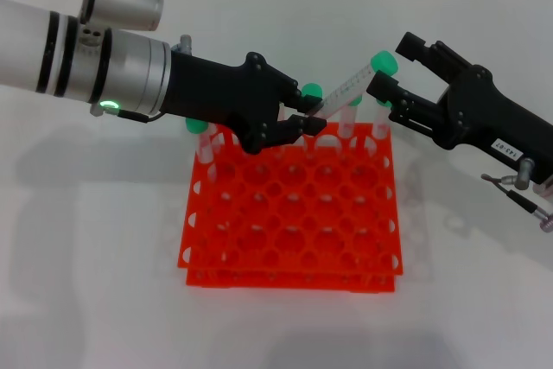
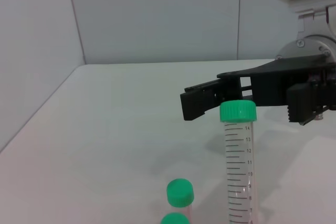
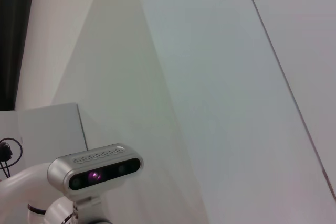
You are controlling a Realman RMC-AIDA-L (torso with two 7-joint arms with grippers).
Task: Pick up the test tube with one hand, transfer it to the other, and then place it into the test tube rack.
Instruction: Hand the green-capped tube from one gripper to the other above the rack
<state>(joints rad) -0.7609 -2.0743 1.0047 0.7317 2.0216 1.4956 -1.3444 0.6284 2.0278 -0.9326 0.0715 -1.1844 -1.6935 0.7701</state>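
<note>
Pickup done: left gripper is clamped on the lower part of the test tube, held tilted above the rack's back row. Right gripper, fingers apart, brackets the cap. Handover and placement remain.

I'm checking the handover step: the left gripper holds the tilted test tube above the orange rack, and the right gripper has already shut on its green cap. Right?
Not quite. In the head view the right gripper is open, its fingers either side of the green cap, not shut on it. The left gripper does hold the tilted test tube above the orange rack.
</note>
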